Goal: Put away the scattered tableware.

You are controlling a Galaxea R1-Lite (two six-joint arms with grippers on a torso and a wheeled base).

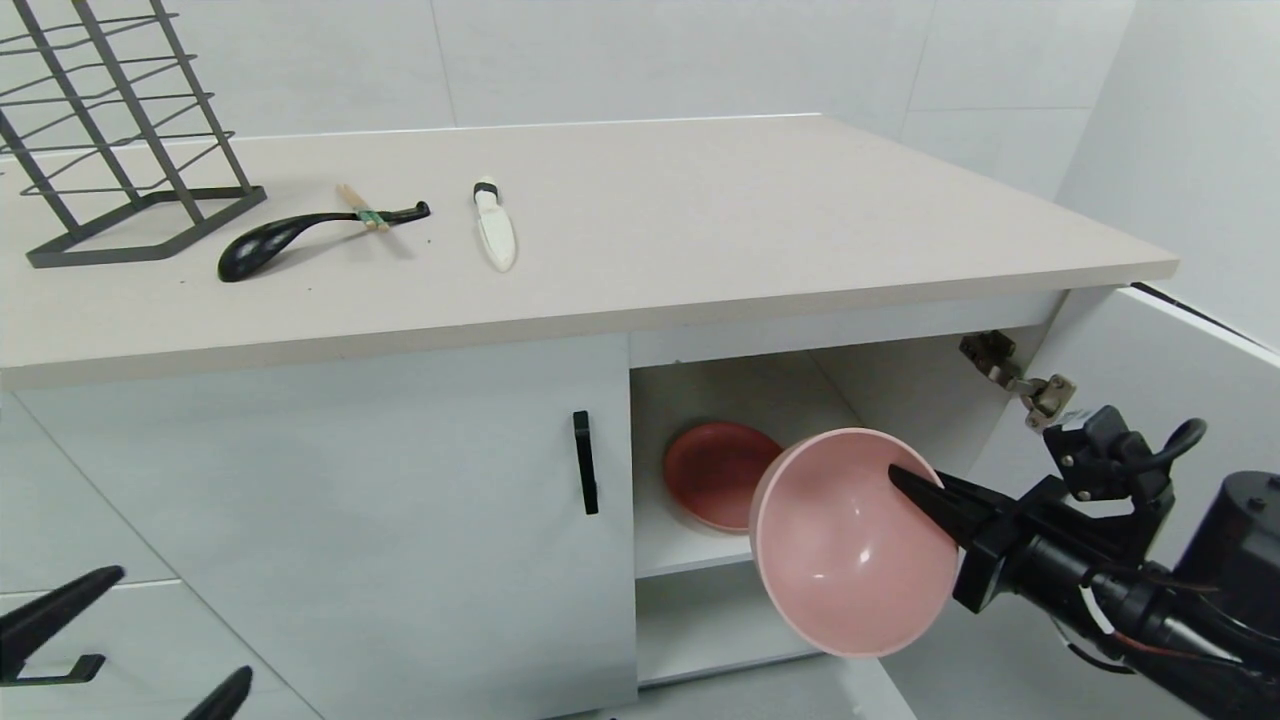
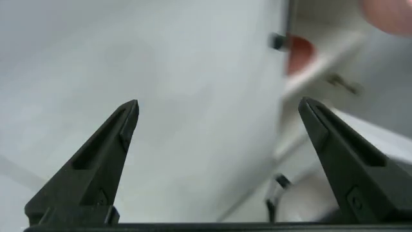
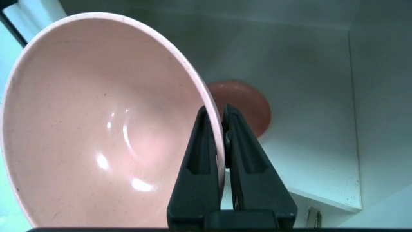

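Note:
My right gripper is shut on the rim of a pink bowl, held tilted just outside the open cabinet; the same bowl is pinched between the fingers. A red plate lies on the cabinet's upper shelf, also seen as the red plate behind the bowl. On the countertop lie a black ladle, chopsticks and a white knife. My left gripper hangs open and empty low at the left; its fingers face the cabinet front.
A dark wire rack stands at the counter's back left. The left cabinet door is closed, with a black handle. The right door is swung open beside my right arm, its hinge showing.

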